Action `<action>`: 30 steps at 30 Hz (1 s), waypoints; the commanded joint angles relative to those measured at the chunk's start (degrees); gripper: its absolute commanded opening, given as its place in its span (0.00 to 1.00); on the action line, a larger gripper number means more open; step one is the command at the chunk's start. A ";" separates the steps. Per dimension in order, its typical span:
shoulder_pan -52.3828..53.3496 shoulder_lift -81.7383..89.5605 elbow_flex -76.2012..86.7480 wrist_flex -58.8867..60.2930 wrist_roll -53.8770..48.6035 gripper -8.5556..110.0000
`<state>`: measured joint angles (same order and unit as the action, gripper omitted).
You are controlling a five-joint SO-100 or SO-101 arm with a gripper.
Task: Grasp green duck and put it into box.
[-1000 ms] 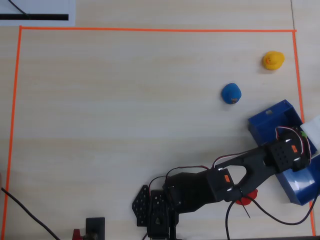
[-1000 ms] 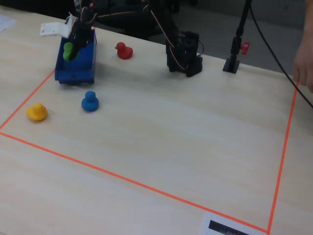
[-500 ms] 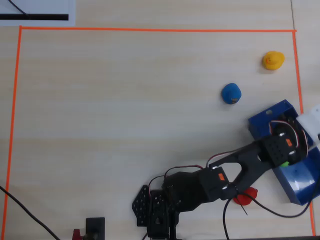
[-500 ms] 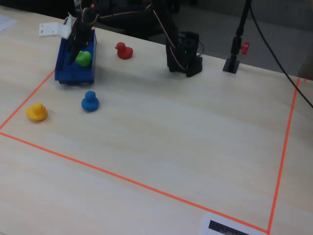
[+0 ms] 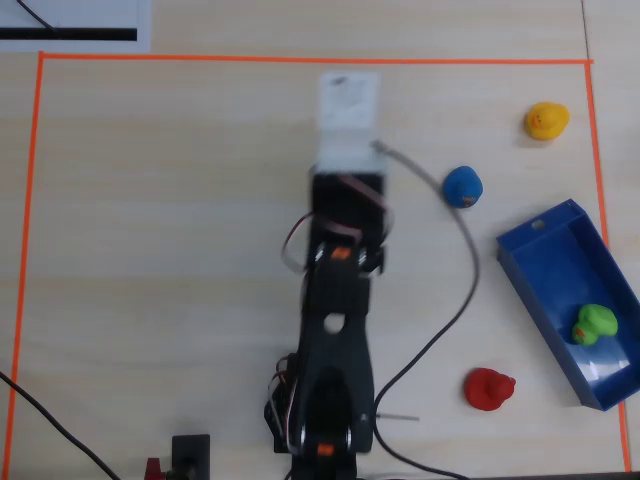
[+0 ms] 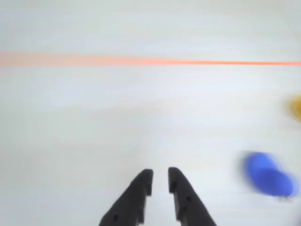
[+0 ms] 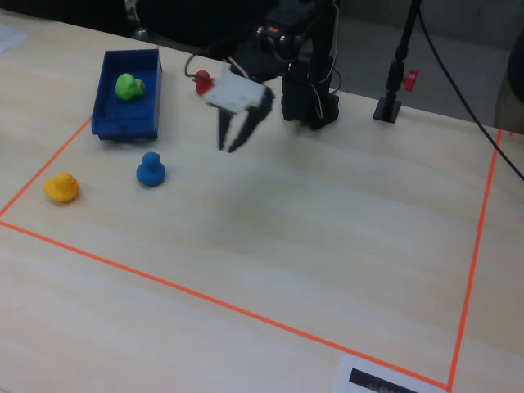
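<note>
The green duck (image 5: 594, 324) lies inside the dark blue box (image 5: 540, 225) at the right of the overhead view, towards the box's near end. In the fixed view the duck (image 7: 126, 85) is in the box (image 7: 123, 127) at the far left. My gripper (image 7: 228, 149) hangs above bare table near the middle, well away from the box, pointing down. In the wrist view the gripper (image 6: 160, 175) is empty, its two black fingers a narrow gap apart. In the overhead view a white wrist mount (image 5: 348, 110) hides the fingers.
A blue duck (image 5: 463, 186) sits left of the box, a yellow duck (image 5: 547, 120) beyond it and a red duck (image 5: 489, 388) by the box's near end. Orange tape (image 5: 300, 59) frames the workspace. A grey cable (image 5: 468, 270) loops across the table beside the arm.
</note>
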<state>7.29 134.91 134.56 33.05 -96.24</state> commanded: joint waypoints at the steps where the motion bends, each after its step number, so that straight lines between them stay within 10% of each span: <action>1: -9.49 28.74 26.46 9.58 -0.44 0.07; 11: -9.14 53.44 41.48 40.43 -0.09 0.07; 30: -6.06 54.84 43.68 44.03 3.96 0.10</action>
<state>0.70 189.84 178.07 75.59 -92.55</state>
